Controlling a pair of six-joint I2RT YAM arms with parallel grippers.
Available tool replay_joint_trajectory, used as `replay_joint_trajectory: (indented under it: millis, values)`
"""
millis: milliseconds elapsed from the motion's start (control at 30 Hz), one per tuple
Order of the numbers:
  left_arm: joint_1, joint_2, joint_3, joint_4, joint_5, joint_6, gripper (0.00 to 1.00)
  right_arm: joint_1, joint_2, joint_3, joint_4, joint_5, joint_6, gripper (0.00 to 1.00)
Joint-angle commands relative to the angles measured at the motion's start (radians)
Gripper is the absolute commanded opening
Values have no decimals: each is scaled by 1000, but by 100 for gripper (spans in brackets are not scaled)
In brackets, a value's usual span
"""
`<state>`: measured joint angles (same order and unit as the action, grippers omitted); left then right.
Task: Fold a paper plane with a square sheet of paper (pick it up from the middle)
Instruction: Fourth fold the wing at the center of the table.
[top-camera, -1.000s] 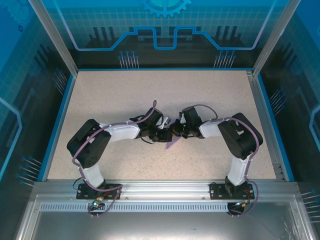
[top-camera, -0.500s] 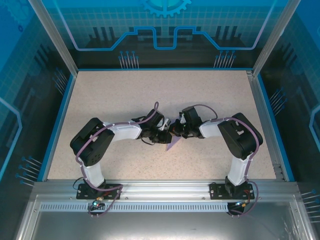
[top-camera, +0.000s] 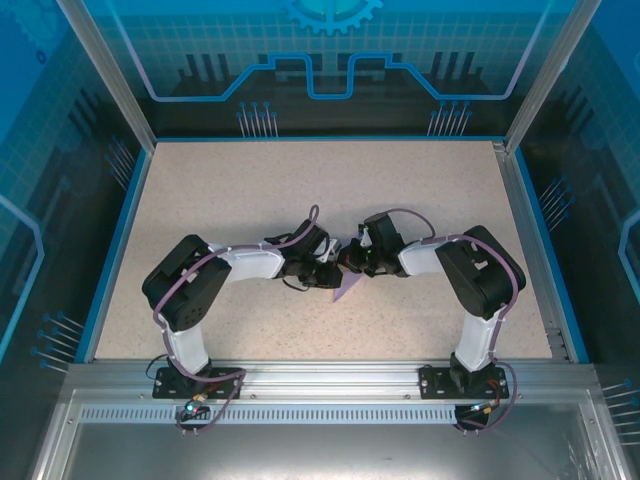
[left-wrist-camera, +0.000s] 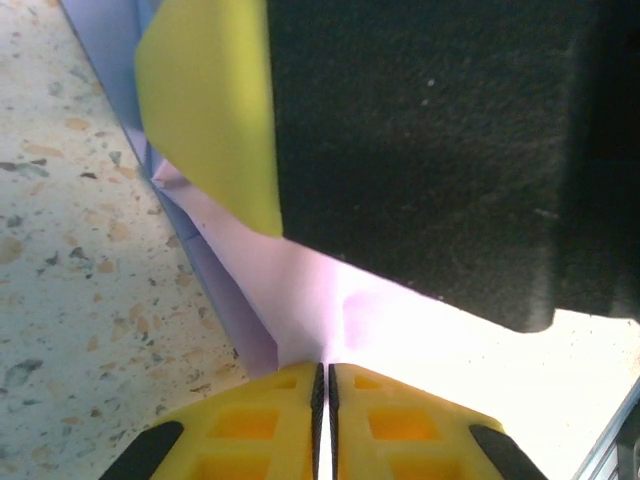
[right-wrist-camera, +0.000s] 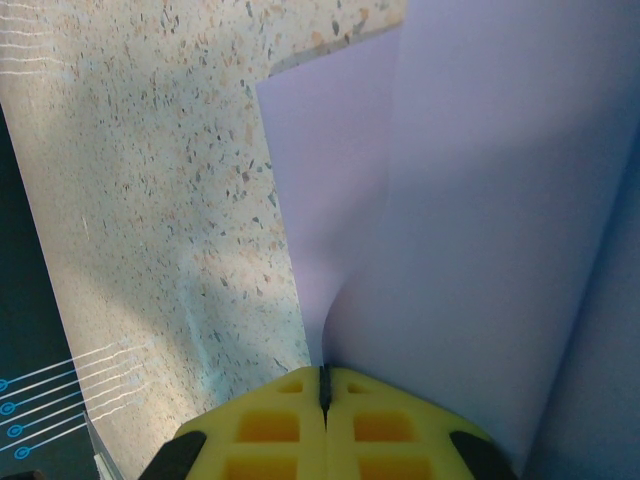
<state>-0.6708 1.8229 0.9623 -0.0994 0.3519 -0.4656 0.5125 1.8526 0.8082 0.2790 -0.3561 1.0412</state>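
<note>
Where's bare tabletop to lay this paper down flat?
Free: the far half of the table, up to the back wall, and the near patch between the arm bases. Crowded: the centre, where left gripper and right gripper pinch the paper.

Overhead view: bright, even light from above; the speckled table reads crisp, with short soft shadows tucked under the left arm and right arm.
Enclosure walls: the blue panels sit dimmer than the table and carry faint reflections.
Left wrist view: hard glare burns the paper almost white at lower right; a dark block at upper right holds little detail; the yellow fingers in the foreground are soft.
Right wrist view: gentler light; the paper keeps its lavender tone, a broad diffuse shadow crosses the table, and the speckle stays sharp.
</note>
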Motion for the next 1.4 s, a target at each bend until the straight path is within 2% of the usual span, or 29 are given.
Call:
replay_joint_trajectory:
  millis: [0,433,833,1167,1367]
  values:
    - [-8,21,6,-37,-40,35,13,6,7,-10,-47,18,-20,4]
    - [-28,18,-1,-71,-91,57,12,6,7,-13,-47,22,-24,4]
    - [-27,-166,12,-41,-108,3,13,6,13,-25,-43,20,-25,3]
    - [-29,-85,11,36,-41,-2,12,0,10,-44,-15,-3,-8,3]
    - [-42,-45,10,56,-21,39,12,-5,11,-43,-15,-15,-3,3]
